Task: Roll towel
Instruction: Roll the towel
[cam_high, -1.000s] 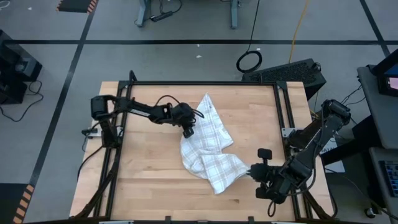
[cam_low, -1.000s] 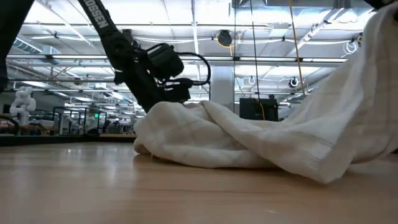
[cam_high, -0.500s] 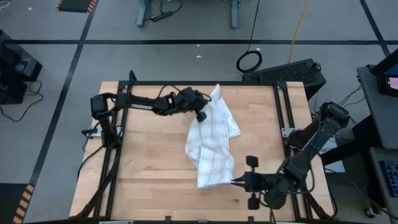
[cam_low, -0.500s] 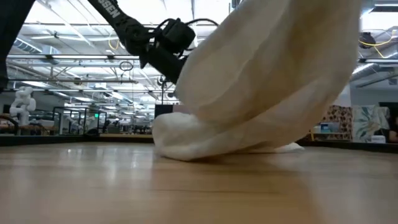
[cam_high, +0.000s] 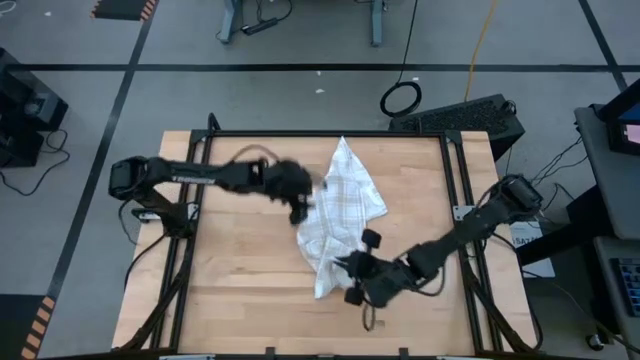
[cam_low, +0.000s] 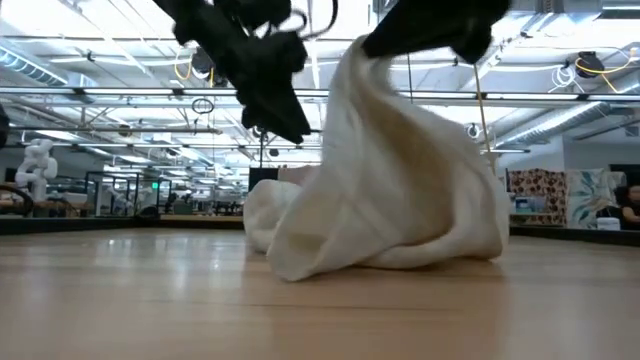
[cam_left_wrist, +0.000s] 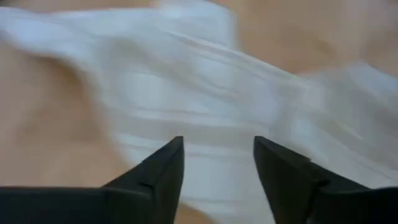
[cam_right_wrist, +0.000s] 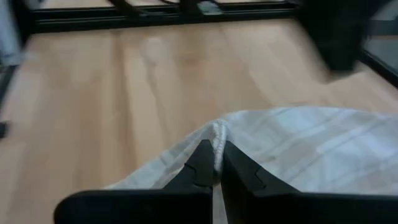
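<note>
From above, the towel (cam_high: 340, 215) lies crumpled mid-bench (cam_high: 235, 290); the right gripper (cam_high: 345, 268) pinches its near edge, lifting it. The left wrist view shows the left gripper (cam_left_wrist: 217, 162) spread open, empty, above cloth. It looks like straightening before rolling; next, flatten it.

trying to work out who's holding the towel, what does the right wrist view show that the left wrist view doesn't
Only the right wrist view shows a grip: the right gripper is shut on a bunched fold of the towel, with bare wooden table and its dark frame beyond. Only the left wrist view shows parted fingers: the left gripper is open, holding nothing, with the cloth spread beyond it. Both show the white checked towel lying over the wood.
</note>
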